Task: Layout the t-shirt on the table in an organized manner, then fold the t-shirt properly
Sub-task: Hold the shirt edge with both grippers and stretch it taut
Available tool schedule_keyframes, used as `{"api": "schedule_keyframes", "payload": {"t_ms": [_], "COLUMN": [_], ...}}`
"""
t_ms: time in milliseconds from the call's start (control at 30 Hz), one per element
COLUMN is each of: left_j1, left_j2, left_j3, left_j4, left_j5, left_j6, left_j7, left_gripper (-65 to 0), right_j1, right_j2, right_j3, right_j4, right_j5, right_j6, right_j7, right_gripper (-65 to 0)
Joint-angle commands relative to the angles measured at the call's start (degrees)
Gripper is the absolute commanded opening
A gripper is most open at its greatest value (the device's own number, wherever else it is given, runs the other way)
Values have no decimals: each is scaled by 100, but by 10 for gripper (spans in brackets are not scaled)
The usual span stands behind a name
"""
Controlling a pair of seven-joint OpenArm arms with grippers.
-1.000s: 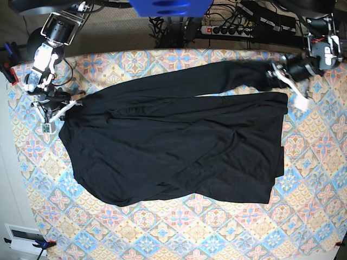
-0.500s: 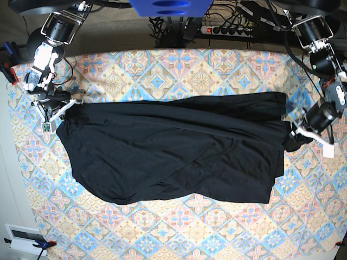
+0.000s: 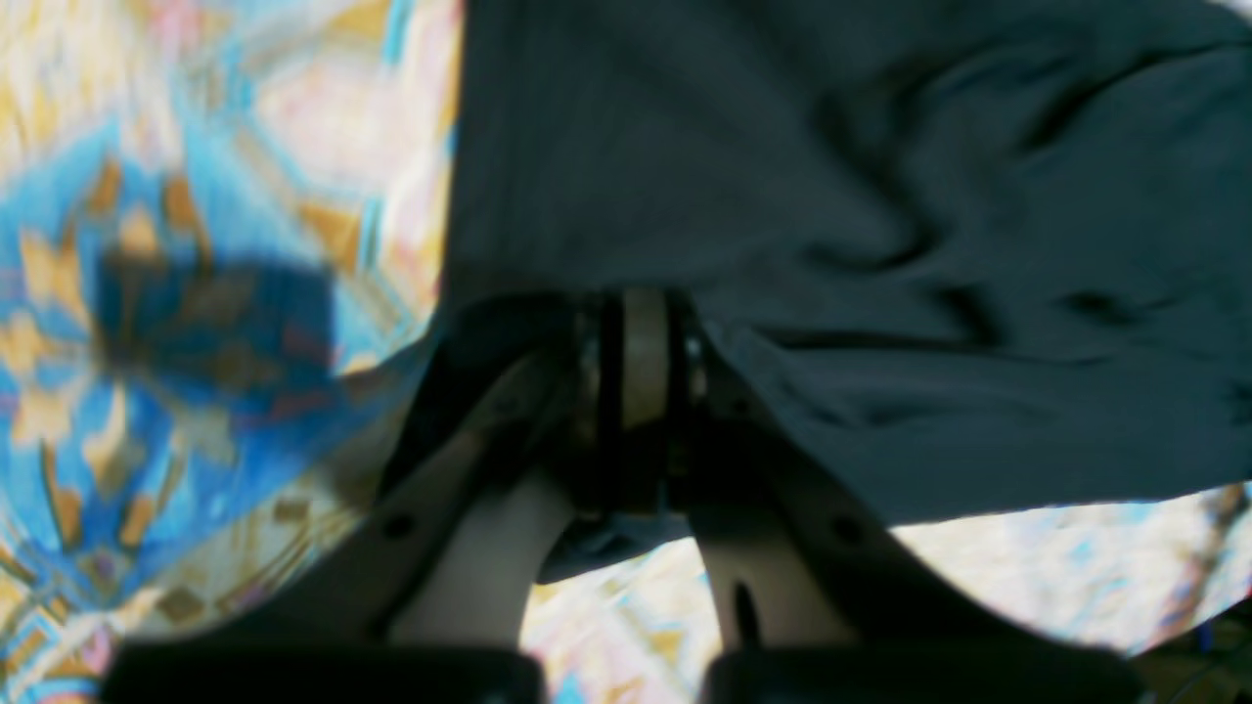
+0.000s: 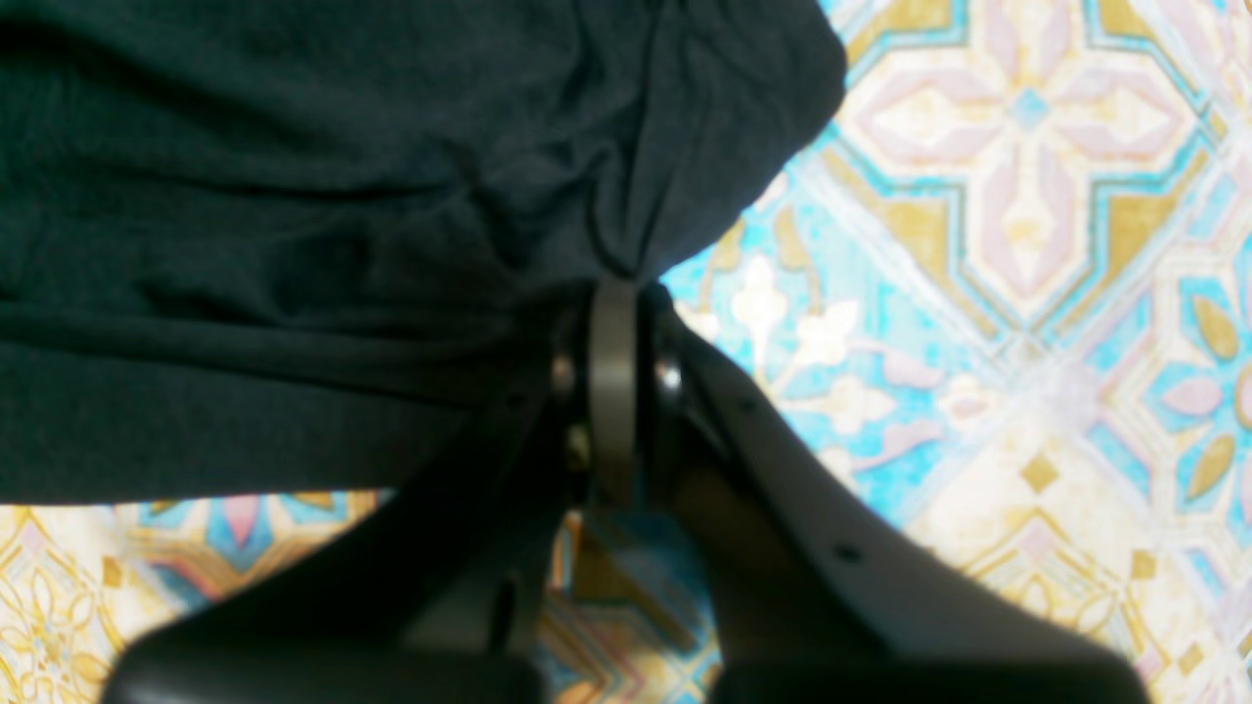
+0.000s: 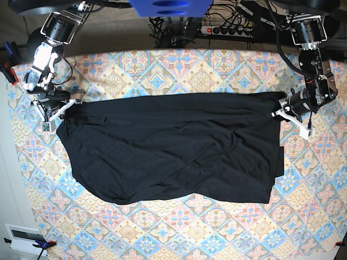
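The black t-shirt (image 5: 173, 146) lies spread wide across the patterned table (image 5: 217, 227), its far edge pulled into a nearly straight line between the two grippers. My left gripper (image 5: 283, 110), on the right of the base view, is shut on the shirt's far right corner. In the left wrist view the left gripper (image 3: 641, 332) pinches black fabric (image 3: 880, 196) just above the tablecloth. My right gripper (image 5: 70, 104), on the left of the base view, is shut on the far left corner. The right wrist view shows the right gripper (image 4: 611, 303) gripping bunched fabric (image 4: 293, 196).
Patterned cloth lies behind the shirt's far edge. A blue part (image 5: 171, 6) hangs at the top centre. A white box (image 5: 24, 238) sits off the table at the bottom left. Patterned cloth shows in front of the shirt.
My left gripper swung the shirt's right corner forward from the far edge, then back a little, stretching the far edge straight. The right gripper has stayed in place, still holding its corner.
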Motion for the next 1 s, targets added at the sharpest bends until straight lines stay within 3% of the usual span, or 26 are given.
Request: {"api": "schedule_keyframes", "payload": {"t_ms": [0, 100, 267, 333, 467, 533, 800, 967], "left_j1": [-91, -30, 128, 190, 375, 524, 603, 568], "left_j2": [-103, -103, -103, -103, -112, -297, -297, -253], "left_j3": [21, 47, -102, -216, -489, -621, -612, 21], "left_j4": [78, 78, 78, 78, 87, 87, 43, -256], "left_j5": [49, 128, 111, 93, -206, -294, -223, -223], "left_j6": [-7, -7, -24, -33, -33, -33, -33, -33], "left_j7": [-69, -51, -51, -51, -51, -77, -209, -499], "left_gripper": [-616, -526, -313, -273, -272, -272, -272, -272], "right_j1": [73, 73, 73, 73, 73, 73, 73, 73], "right_j2": [105, 105, 105, 105, 105, 105, 105, 105], "right_j3": [15, 15, 15, 15, 15, 15, 15, 15], "right_j4": [108, 108, 108, 117, 117, 117, 117, 117], "right_j5": [52, 52, 52, 52, 52, 52, 52, 52], "right_j6": [-12, -12, -12, -12, -12, -12, -12, -12], "right_j7": [106, 106, 106, 106, 106, 106, 106, 106], "right_gripper": [-645, -645, -645, -645, -645, -644, -644, -644]}}
